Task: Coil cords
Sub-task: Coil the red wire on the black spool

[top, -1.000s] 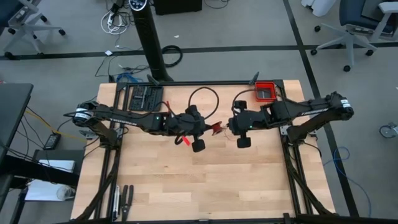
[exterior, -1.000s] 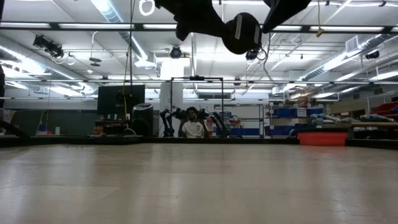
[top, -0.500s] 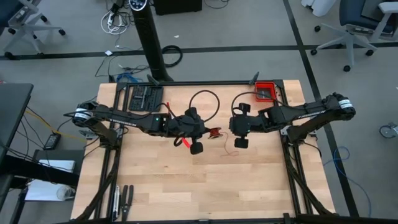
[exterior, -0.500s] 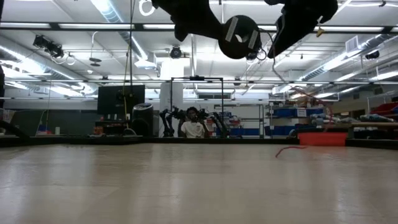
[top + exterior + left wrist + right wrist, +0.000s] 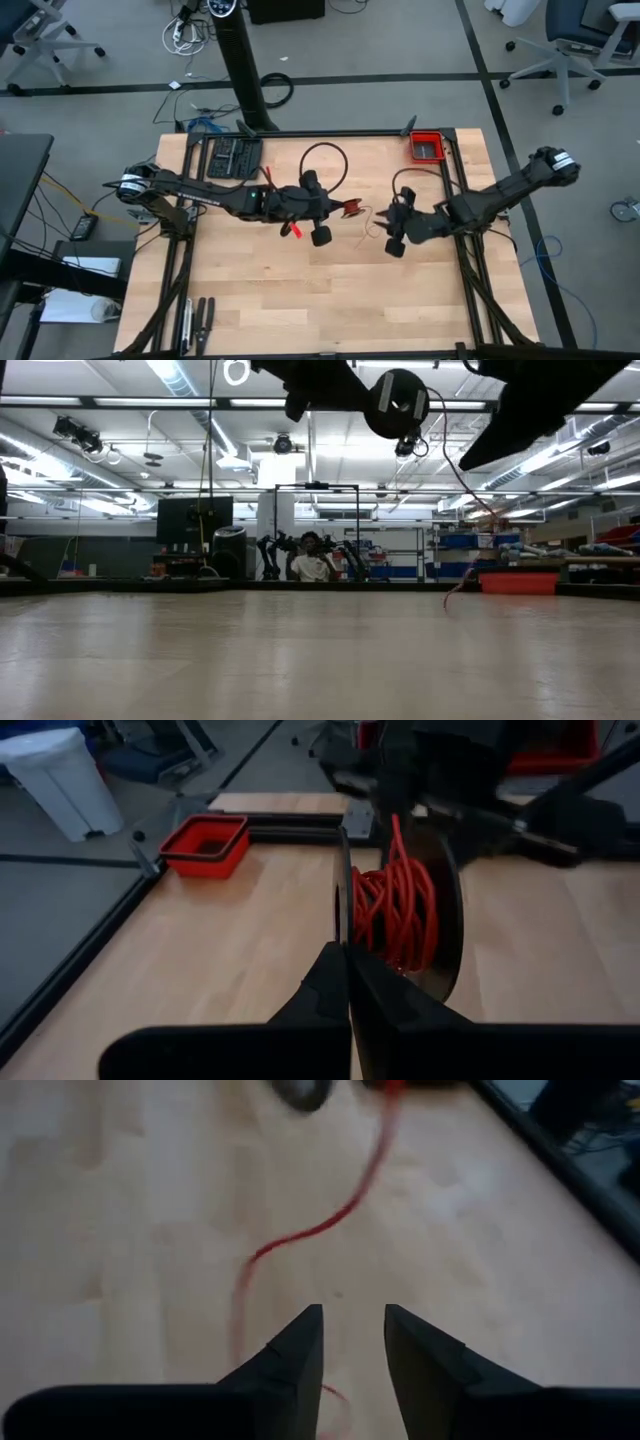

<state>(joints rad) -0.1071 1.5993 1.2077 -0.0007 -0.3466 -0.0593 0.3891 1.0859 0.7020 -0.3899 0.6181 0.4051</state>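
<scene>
Cord [image 5: 398, 910] coil in left gripper [image 5: 346, 982]

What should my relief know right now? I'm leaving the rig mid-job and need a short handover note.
Left gripper: shut, held above mid-table, with the thin bright red cord wound in a bundle just beyond its fingertips.
Right gripper: open, empty, over the table's right side.
A loose red tail hangs wavy over the light wooden table.
Done: most of the cord is coiled.
Left: wind in the tail.

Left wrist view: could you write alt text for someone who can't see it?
Two dark fingers pinched shut hold a coil of thin red cord above a wooden table. A red bin sits at the table's far edge.
</scene>
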